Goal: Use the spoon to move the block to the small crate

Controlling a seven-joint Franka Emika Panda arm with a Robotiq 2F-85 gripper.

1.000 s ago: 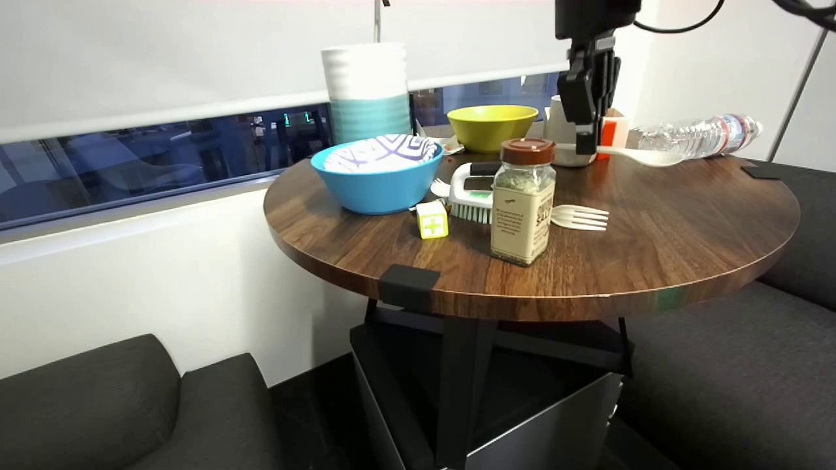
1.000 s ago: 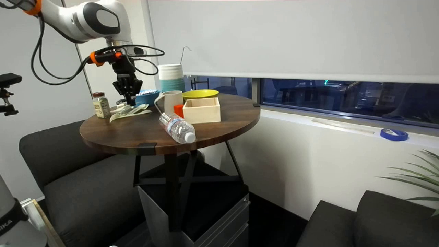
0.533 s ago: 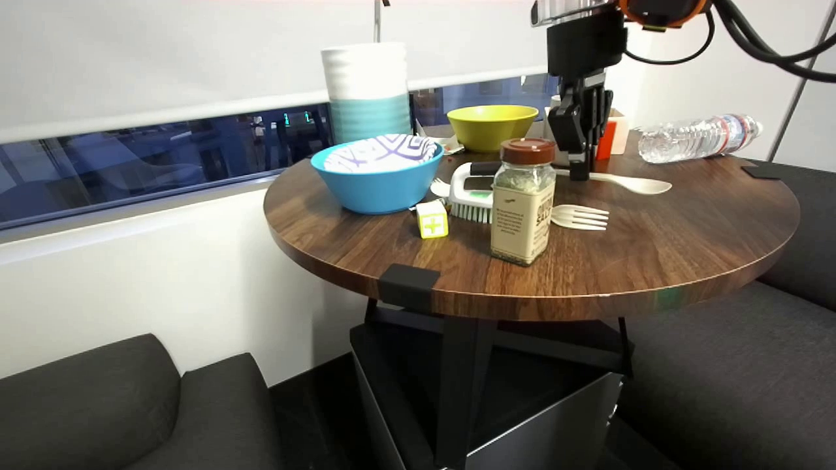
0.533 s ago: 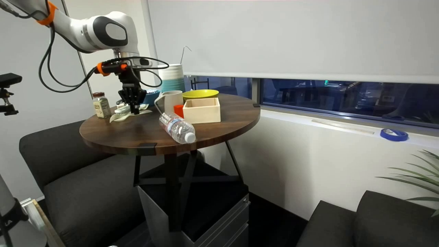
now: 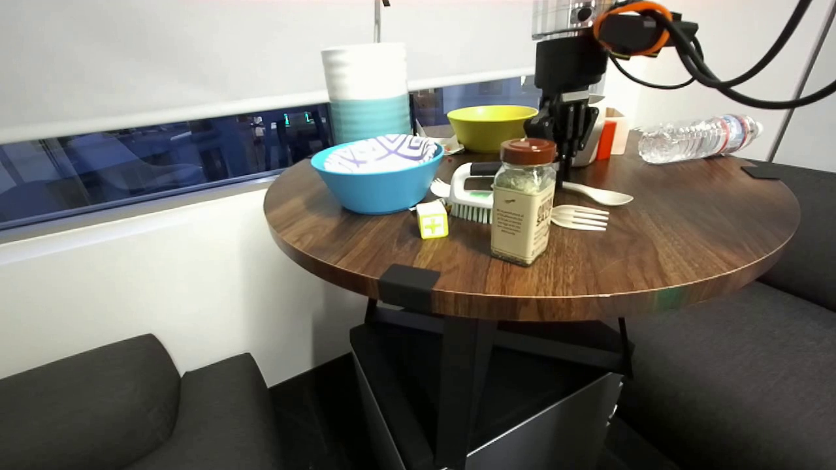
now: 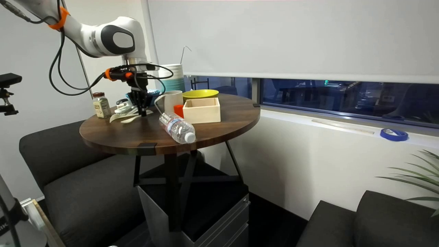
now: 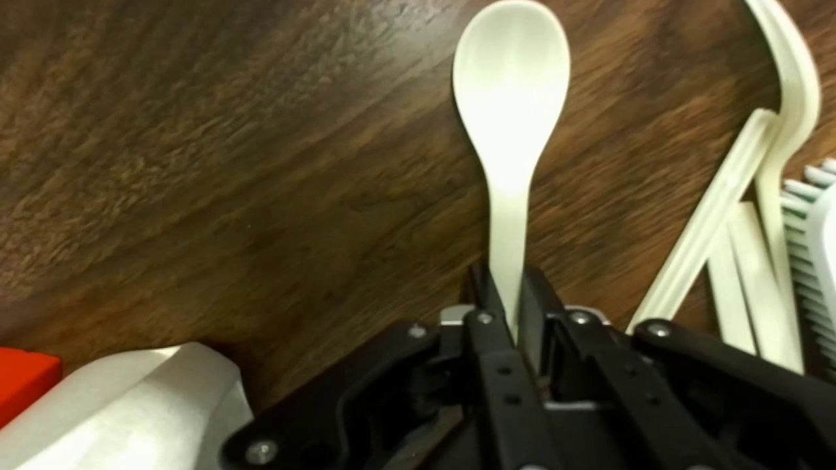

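My gripper (image 7: pixel 507 287) is shut on the handle of the cream spoon (image 7: pixel 513 85). The spoon's bowl points away from the jaws, hollow side up. In an exterior view the gripper (image 5: pixel 563 177) is low, with the spoon (image 5: pixel 604 195) just over or on the tabletop; contact is unclear. The gripper (image 6: pixel 142 112) and spoon (image 6: pixel 129 120) also show in an exterior view. The orange-red block (image 6: pixel 178 110) stands between the white mug and the small wooden crate (image 6: pixel 201 114). Part of the block (image 7: pixel 25 384) shows at the wrist view's lower left. The crate's inside is mostly hidden.
A white mug (image 6: pixel 173 100) stands beside the block. A clear bottle (image 6: pixel 177 127) lies in front of the crate. A brush (image 5: pixel 471 196), a fork (image 5: pixel 580 217), a spice jar (image 5: pixel 522 209), a yellow cube (image 5: pixel 432 220) and bowls (image 5: pixel 377 186) share the table.
My gripper has come down toward the table, carrying the spoon with it. It has also shifted left in an exterior view. The block and crate have not moved.
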